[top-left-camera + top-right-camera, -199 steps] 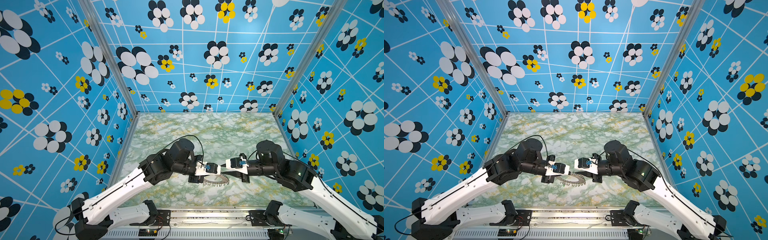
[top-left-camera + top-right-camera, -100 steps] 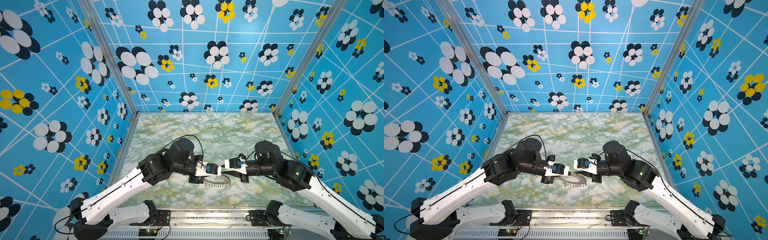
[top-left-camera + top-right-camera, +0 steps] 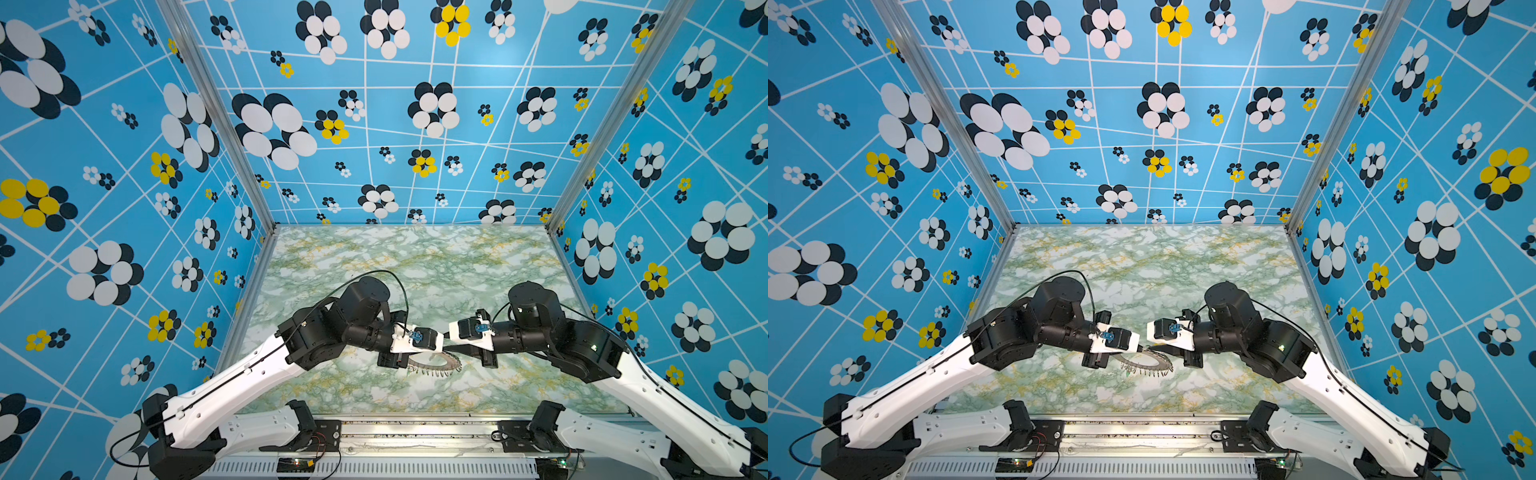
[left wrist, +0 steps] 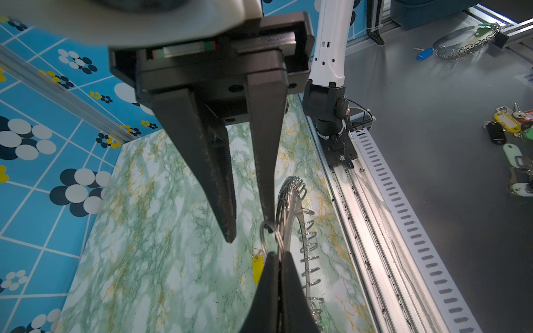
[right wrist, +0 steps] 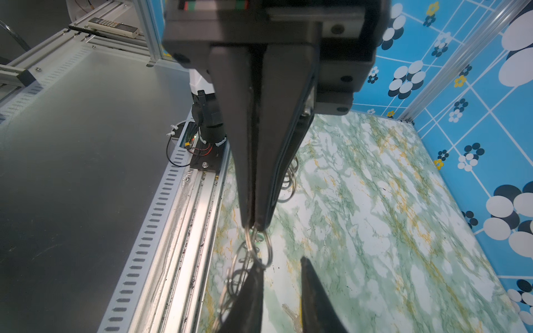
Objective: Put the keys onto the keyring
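Left gripper [image 4: 279, 255], lower centre, pinches shut on the keyring [image 4: 289, 199] rim. Right gripper [image 4: 250, 230], jaws slightly parted and empty, has edged closer, one tip touching a loop [image 4: 263, 234]. Yellow key [image 4: 257, 266] hangs above the table [image 4: 144, 230].

Top views bright, evenly lit from above — we see soft shadows under the arms and wide-angle stretching at the wall edges. Wrist views dimmer; white wrist housing [image 4: 144, 20] blurred up close, glare on the aluminium rail [image 5: 184, 207].

a yellow key tag [image 4: 257, 268] hangs over green-veined marble tabletop [image 3: 415, 266]; blue flowered walls [image 3: 124, 166].
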Tool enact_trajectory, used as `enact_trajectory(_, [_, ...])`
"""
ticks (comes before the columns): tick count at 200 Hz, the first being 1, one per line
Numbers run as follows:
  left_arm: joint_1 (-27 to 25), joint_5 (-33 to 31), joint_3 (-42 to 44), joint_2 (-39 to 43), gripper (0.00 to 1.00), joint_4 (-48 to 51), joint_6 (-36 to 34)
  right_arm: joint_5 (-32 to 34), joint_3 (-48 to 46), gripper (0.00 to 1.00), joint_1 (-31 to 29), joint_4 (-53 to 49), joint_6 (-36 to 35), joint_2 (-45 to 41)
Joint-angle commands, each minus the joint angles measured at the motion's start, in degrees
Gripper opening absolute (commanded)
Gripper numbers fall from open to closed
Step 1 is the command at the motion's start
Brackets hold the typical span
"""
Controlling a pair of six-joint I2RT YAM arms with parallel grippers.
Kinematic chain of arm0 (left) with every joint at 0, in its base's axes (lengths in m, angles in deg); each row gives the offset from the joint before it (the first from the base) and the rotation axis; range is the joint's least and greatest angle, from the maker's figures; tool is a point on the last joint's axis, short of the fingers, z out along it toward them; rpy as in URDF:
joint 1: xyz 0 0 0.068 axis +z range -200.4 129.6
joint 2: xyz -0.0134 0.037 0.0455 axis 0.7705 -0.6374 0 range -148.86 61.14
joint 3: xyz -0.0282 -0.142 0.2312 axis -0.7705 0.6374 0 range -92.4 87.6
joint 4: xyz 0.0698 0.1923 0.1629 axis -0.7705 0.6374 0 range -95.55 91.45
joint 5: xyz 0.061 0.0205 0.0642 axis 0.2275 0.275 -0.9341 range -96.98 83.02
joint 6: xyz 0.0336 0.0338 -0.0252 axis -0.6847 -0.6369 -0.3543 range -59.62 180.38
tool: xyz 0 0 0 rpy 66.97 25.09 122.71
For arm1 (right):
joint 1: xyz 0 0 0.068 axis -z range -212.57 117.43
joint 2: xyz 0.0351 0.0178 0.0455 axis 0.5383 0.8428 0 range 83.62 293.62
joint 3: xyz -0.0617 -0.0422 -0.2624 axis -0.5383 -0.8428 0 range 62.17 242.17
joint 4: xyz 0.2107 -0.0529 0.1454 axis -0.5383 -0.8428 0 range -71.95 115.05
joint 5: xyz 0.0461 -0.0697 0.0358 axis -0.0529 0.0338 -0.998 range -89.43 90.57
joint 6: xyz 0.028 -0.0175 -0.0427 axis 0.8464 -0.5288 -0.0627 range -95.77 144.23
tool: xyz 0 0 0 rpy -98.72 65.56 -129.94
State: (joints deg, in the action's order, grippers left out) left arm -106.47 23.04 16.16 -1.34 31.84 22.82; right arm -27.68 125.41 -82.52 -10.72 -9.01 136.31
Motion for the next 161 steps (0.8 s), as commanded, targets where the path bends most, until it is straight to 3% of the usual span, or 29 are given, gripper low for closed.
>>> enact_trajectory(1, [-0.3, 0.5, -1.8, -0.1, 0.00, -1.1, -0.2, -2.8, 1.0, 0.25, -0.7, -0.6, 0.7, 0.2])
enact_trajectory(89, [-0.3, 0.1, -1.4, -0.8, 0.00, -1.0, -0.6, -5.8, 1.2, 0.18, -0.7, 1.1, 2.4, 0.8])
enact_trajectory(129, [-0.2, -0.1, -1.6, -0.7, 0.00, -1.1, -0.6, -6.9, 0.8, 0.21, -0.8, 1.3, 2.7, 0.9])
enact_trajectory(161, [-0.2, -0.4, -1.6, -0.3, 0.00, -1.5, -0.5, -6.1, 1.1, 0.08, -0.9, 0.1, 2.7, 1.5])
